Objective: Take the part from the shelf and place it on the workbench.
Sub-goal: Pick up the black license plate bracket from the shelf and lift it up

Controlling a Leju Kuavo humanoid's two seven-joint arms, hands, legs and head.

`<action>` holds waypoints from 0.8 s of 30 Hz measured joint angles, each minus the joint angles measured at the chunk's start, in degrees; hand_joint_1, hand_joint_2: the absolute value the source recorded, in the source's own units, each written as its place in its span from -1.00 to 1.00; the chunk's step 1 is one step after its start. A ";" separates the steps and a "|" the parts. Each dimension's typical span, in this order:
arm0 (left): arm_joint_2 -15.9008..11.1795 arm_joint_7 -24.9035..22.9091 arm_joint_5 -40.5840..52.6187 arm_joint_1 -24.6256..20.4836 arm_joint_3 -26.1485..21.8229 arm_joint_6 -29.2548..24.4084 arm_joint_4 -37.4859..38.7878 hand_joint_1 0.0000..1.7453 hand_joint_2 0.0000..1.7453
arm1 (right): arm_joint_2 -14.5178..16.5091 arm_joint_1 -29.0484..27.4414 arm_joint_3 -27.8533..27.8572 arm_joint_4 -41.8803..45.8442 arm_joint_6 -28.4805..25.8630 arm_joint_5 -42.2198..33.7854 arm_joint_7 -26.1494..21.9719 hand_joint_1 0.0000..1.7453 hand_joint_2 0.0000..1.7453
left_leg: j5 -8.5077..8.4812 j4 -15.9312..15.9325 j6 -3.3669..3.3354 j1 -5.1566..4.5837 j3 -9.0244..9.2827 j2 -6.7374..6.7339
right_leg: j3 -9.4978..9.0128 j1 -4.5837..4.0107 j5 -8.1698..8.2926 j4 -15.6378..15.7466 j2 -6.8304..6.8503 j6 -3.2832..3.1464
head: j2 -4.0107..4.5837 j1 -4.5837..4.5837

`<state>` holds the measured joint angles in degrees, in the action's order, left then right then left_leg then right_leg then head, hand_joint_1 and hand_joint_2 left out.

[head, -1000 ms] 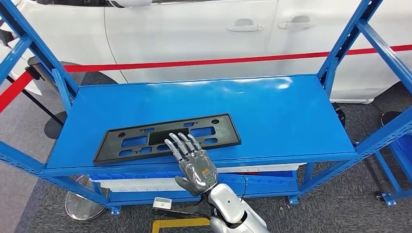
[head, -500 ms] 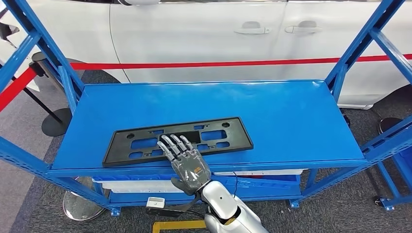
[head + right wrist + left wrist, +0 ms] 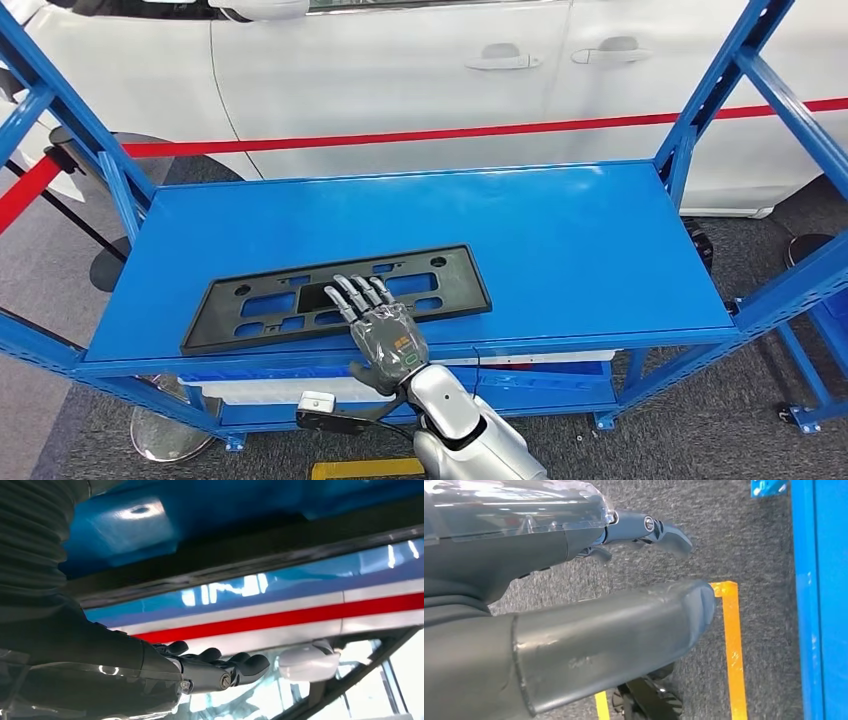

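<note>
Reach-and-grasp stage: right hand [image 3: 385,335], fingers spread flat, hovers over the black licence-plate bracket [image 3: 338,296] lower-left of centre on the blue shelf [image 3: 560,240]. Next it needs a proper grip.

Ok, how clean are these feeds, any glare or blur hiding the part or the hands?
Head view: sharp; soft ceiling-light glare on the blue shelf, away from the black part under the right hand. Right wrist view: glossy reflections streak the shelf, and the nearby cover is soft. Left wrist view: the left thumb is slightly soft up close; the carpet is in focus.
</note>
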<state>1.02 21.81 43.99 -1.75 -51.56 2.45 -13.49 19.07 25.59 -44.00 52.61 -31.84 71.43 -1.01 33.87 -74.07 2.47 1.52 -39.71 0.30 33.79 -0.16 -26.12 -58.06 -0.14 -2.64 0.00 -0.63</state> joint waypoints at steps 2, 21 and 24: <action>0.02 -0.01 0.15 0.08 -0.01 0.00 0.00 -1.00 -1.00 | 0.15 0.37 0.00 -1.15 -0.18 -0.51 0.21 -1.00 1.00 | -3.11 2.87 -0.07 0.00 0.84 -0.01 | -0.19 -0.10 -0.37 -0.34 -0.09 0.02 | 0.00 -0.01; 0.38 0.00 0.75 -0.22 -0.11 0.03 0.00 -1.00 -1.00 | 1.13 3.01 0.37 -6.30 -0.84 -1.49 0.40 -1.00 1.00 | -7.48 15.36 -2.25 -0.32 6.77 0.12 | 1.12 0.26 -0.08 -1.74 -0.09 2.04 | 0.00 0.40; 0.44 0.00 0.82 -0.23 -0.13 0.05 0.00 -1.00 -1.00 | 1.25 3.13 0.39 -6.57 -0.93 -1.49 0.43 -1.00 1.00 | -7.31 15.60 -1.12 -0.18 6.90 0.07 | 0.79 0.09 -0.05 -0.70 -0.25 1.38 | 0.01 0.36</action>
<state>1.46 21.81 44.81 -1.98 -51.69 2.50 -13.49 20.32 28.73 -43.61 46.05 -32.77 69.94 -0.58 26.55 -58.47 1.35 1.33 -32.81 0.37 34.58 -0.08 -26.16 -58.77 -0.39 -1.26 0.01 -0.27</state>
